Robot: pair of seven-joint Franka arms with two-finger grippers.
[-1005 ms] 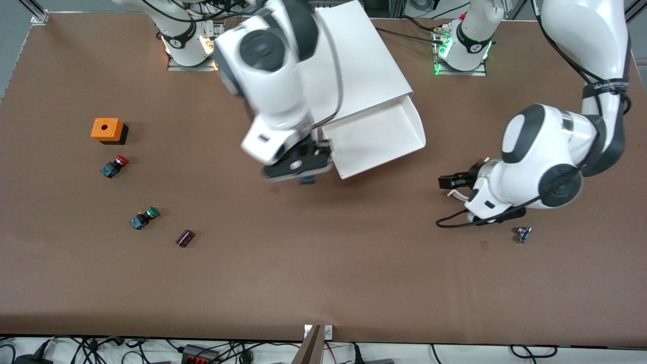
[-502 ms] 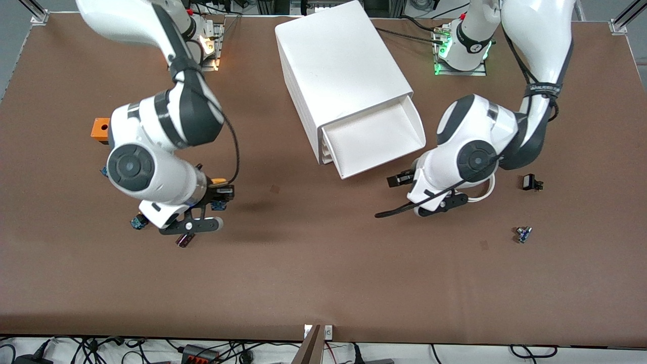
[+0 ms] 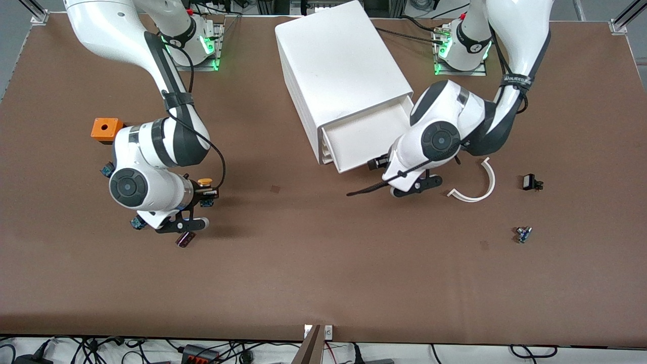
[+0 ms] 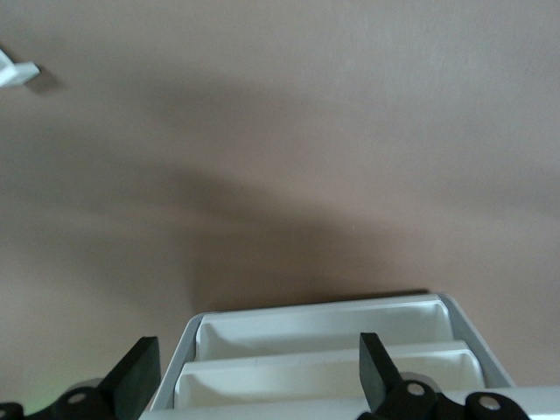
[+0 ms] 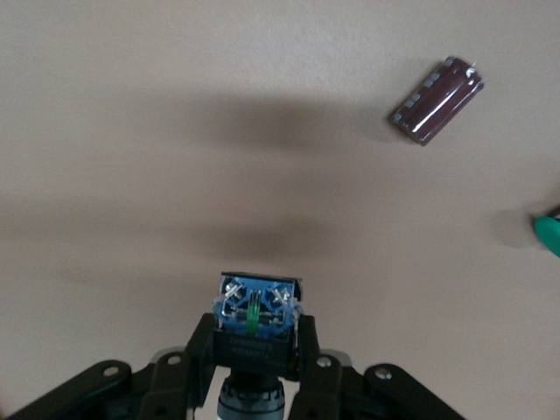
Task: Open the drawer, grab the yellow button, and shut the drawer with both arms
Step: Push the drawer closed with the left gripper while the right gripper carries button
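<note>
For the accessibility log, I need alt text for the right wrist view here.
The right hand is shut on the button, blue contact end facing outward, above the bare brown table. A dark maroon component lies flat on the table, and a green sliver shows at the frame's edge.

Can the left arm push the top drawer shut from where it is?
Probably yes. The left gripper is open, right in front of the drawer, which is pulled out, and nothing lies between them.

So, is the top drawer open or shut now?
Open: the drawer sticks out of the cabinet, tray showing; the left gripper is at its front.
</note>
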